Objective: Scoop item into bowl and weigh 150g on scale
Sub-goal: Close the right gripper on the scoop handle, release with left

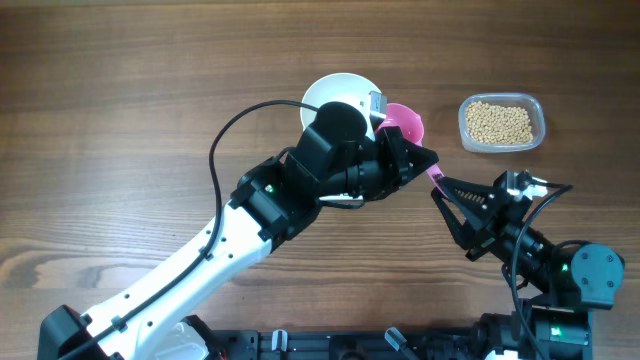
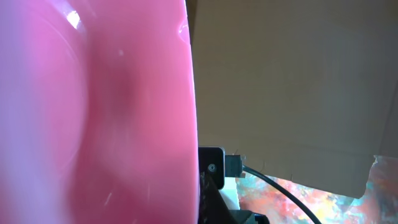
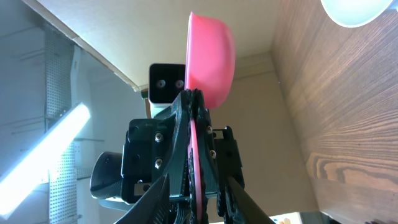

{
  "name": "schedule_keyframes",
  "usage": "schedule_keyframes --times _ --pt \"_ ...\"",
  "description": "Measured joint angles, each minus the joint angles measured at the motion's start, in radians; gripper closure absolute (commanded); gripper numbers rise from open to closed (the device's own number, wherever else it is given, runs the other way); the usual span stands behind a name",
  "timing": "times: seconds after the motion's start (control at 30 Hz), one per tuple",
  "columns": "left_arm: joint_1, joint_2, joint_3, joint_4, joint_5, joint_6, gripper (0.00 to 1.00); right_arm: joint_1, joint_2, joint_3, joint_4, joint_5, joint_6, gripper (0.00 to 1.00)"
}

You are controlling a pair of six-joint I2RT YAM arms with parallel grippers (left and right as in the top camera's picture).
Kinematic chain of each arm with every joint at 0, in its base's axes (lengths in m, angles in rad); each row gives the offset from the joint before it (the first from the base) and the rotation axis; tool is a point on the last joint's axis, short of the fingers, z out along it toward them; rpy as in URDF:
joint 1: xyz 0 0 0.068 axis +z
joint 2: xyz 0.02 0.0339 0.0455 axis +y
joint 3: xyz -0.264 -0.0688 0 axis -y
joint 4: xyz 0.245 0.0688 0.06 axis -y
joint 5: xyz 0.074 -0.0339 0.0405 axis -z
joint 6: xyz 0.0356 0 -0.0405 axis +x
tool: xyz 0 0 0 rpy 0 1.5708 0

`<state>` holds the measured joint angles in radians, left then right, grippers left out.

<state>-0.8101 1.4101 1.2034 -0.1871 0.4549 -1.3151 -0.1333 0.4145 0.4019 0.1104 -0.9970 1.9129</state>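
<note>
The left gripper (image 1: 408, 160) is clamped on the handle of a pink scoop (image 1: 405, 122), holding it in the air with its cup just beside the white bowl (image 1: 335, 88), whose near half is hidden under the left wrist. The right gripper (image 1: 440, 186) sits at the handle's far end; in the right wrist view its fingers (image 3: 158, 196) stand apart on either side of the handle, and contact cannot be judged. The beans (image 1: 498, 122) lie in a clear plastic container (image 1: 463, 120) on the wooden table (image 1: 120, 100), well right of the bowl. The scale cannot be made out.
</note>
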Motion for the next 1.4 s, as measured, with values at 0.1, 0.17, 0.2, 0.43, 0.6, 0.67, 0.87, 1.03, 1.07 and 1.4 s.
schedule_keyframes --times 0.1,0.17,0.2,0.43,0.6,0.67,0.87,1.03,1.07,1.4 --pt "0.000 0.000 0.000 0.000 0.004 0.000 0.96 0.000 0.000 0.000 0.000 0.004 0.000 0.76" --pt "0.000 0.000 0.000 0.000 0.007 0.000 0.96 0.000 0.000 0.000 0.000 0.004 0.000 0.76" --pt "0.000 0.000 0.000 0.000 0.008 0.000 0.96 0.000 0.000 0.000 0.000 0.004 0.000 0.76" --pt "0.000 0.000 0.000 -0.001 0.014 0.000 0.96 0.000 0.000 0.000 0.000 0.011 0.000 0.76" --pt "0.000 0.000 0.000 -0.004 0.018 0.000 0.96 0.000 0.000 0.000 0.000 0.011 0.000 0.80" --pt "0.000 0.000 0.000 -0.005 0.022 0.000 0.96 0.000 0.000 0.000 0.000 0.011 0.000 0.81" --pt "0.000 0.000 0.000 -0.005 0.022 0.000 0.96 0.000 0.000 0.000 0.000 0.011 -0.003 0.88" --pt "0.000 0.000 0.000 -0.004 0.023 0.000 0.96 0.000 0.000 0.000 -0.002 0.011 -0.003 0.91" --pt "0.000 0.000 0.000 -0.004 0.023 0.000 0.96 0.000 0.000 0.000 -0.002 0.011 -0.003 0.94" --pt "0.000 0.000 0.000 -0.002 0.025 0.000 0.88 0.000 0.000 0.000 -0.006 0.011 -0.003 0.96"
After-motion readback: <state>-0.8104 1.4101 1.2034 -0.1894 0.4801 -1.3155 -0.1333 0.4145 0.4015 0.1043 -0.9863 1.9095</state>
